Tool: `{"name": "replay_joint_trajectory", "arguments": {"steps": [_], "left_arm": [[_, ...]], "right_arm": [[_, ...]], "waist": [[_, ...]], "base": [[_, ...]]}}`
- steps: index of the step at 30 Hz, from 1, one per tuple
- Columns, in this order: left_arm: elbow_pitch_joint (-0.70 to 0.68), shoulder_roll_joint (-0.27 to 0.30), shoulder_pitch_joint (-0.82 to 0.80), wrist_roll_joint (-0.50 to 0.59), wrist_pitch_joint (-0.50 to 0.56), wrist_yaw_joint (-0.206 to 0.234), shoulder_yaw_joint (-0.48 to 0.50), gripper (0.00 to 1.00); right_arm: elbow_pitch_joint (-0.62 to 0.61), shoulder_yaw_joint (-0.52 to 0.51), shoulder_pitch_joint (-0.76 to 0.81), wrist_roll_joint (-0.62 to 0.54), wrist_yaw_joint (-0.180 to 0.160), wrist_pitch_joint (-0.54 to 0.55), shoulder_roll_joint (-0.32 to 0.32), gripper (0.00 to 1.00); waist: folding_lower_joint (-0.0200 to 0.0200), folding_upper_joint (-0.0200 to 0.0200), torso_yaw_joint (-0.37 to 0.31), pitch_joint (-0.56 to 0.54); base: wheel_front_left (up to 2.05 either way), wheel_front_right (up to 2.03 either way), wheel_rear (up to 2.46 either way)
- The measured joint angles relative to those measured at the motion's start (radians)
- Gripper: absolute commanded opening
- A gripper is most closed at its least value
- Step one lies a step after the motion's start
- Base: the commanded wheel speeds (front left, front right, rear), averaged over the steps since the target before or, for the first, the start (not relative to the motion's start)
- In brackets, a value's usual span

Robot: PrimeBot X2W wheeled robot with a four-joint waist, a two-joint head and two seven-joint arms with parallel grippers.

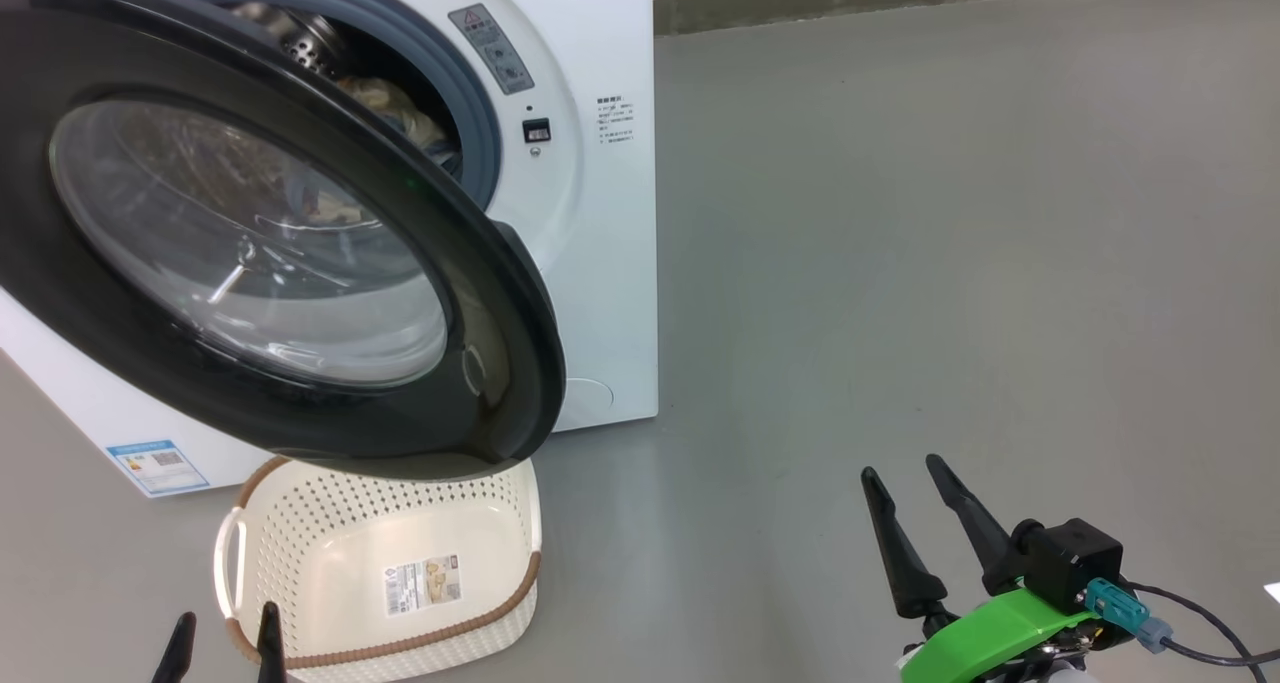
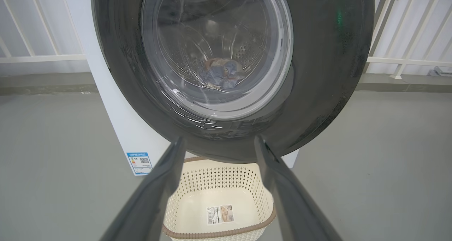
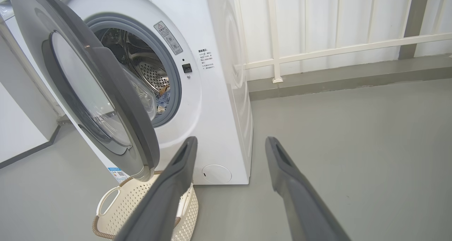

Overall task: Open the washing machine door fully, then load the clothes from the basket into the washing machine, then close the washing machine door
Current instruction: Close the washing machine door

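Note:
The white washing machine (image 1: 600, 263) stands at the left with its black-rimmed glass door (image 1: 250, 233) partly swung out over the basket (image 1: 380, 573). The cream perforated basket sits on the floor below the door, holding just its label sticker. Clothes (image 1: 395, 103) lie inside the steel drum; through the door glass they appear as a blue and brown heap (image 2: 220, 73), and past the door edge as a blue patch (image 3: 163, 100). My left gripper (image 1: 222, 631) is open at the basket's near rim, empty. My right gripper (image 1: 905, 471) is open over bare floor, right of the machine.
Grey floor (image 1: 950, 263) stretches to the right of the machine. A low kerb and white railing (image 3: 335, 50) run along the back wall. The door overhangs the basket's far half. A cable (image 1: 1200, 633) trails from my right wrist.

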Motion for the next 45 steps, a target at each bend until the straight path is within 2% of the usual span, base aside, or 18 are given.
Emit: {"name": "replay_joint_trajectory", "arguments": {"steps": [1,2,6,9,19,23,28,35,40,45], "left_arm": [[0.000,0.000,0.000,0.000,0.000,0.000,0.000,1.00],[0.000,-0.001,0.000,-0.002,0.000,0.000,0.000,1.00],[-0.003,-0.003,0.000,-0.004,0.000,0.000,0.000,1.00],[-0.005,-0.003,0.001,-0.005,0.000,0.000,0.003,1.00],[-0.007,-0.005,0.001,-0.034,0.000,0.001,0.007,1.00],[-0.003,-0.006,0.001,-0.049,0.000,0.002,0.000,1.00],[0.001,-0.006,0.001,-0.066,0.000,0.009,-0.016,1.00],[0.002,-0.006,0.001,-0.075,0.000,0.010,-0.039,1.00],[0.001,-0.006,-0.001,-0.090,0.000,0.011,-0.068,1.00],[-0.004,-0.006,-0.014,-0.099,0.000,0.019,-0.105,1.00]], "right_arm": [[0.001,0.000,0.000,0.000,0.000,0.000,0.000,0.12],[0.007,0.000,0.000,0.000,0.000,0.000,0.000,0.00],[-0.005,-0.010,0.001,0.003,0.000,0.000,0.001,0.00],[-0.068,-0.037,0.001,0.018,0.000,0.000,0.000,0.00],[-0.427,-0.012,0.000,0.007,0.000,0.000,0.001,0.00],[-0.518,0.030,-0.002,-0.018,0.000,-0.008,-0.006,0.00],[-0.574,0.142,-0.034,-0.027,0.000,-0.008,-0.062,0.00],[-0.546,0.259,-0.066,-0.025,0.000,-0.008,-0.123,0.00],[-0.451,0.354,-0.093,0.005,0.000,-0.008,-0.169,0.00],[-0.349,0.404,-0.122,0.037,0.000,-0.008,-0.180,0.00]], "waist": [[0.0000,0.0001,0.000,0.000],[0.0000,0.0000,0.001,-0.002],[0.0000,0.0000,0.002,-0.002],[0.0000,0.0000,0.004,-0.001],[0.0000,0.0000,0.023,0.010],[0.0000,0.0000,0.046,0.012],[0.0000,0.0000,0.085,0.013],[0.0000,0.0000,0.143,0.015],[0.0000,0.0000,0.199,0.025],[0.0001,0.0000,0.259,0.045]], "base": [[0.00,0.00,0.00],[0.00,0.00,0.00],[0.00,0.00,0.00],[0.00,0.00,0.00],[0.00,0.00,0.00],[0.00,0.00,0.00],[0.00,0.00,0.00],[0.00,0.00,0.00],[0.00,0.00,0.00],[0.00,0.00,0.00]]}}
